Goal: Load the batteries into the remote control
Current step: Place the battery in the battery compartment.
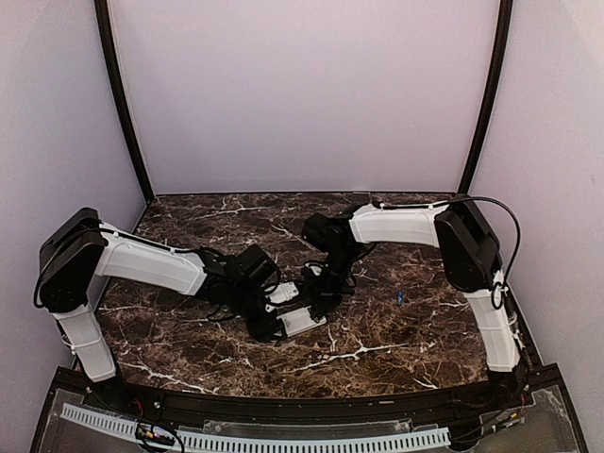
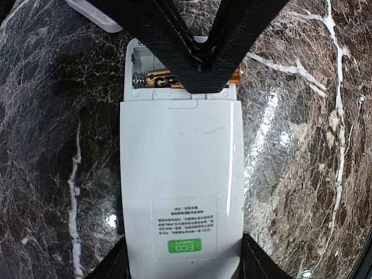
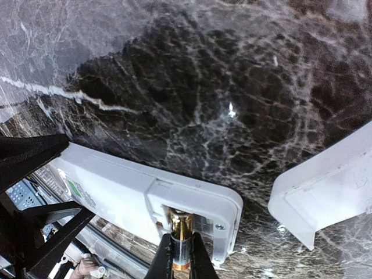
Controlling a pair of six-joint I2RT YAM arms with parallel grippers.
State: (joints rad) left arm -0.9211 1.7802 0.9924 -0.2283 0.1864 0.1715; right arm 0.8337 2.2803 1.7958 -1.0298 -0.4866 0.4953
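Note:
The remote control (image 2: pixel 180 174) lies back-up on the marble, its battery bay open at the far end. My left gripper (image 2: pixel 183 264) is shut on its label end, one finger against each long side. My right gripper (image 3: pixel 182 256) is shut on a battery (image 3: pixel 182 232), a slim cylinder with gold ends, whose far tip sits inside the open bay. The left wrist view shows that battery (image 2: pixel 157 78) lying across the bay beneath the right fingers (image 2: pixel 203 58). From above, both grippers meet over the remote control (image 1: pixel 304 321). Another battery (image 1: pixel 400 297), blue, lies loose to the right.
The loose white cover piece (image 3: pixel 331 186) lies on the marble just beyond the remote's open end, also visible as the cover piece (image 2: pixel 93 14) in the left wrist view. Purple walls close in the table (image 1: pixel 377 349) on three sides.

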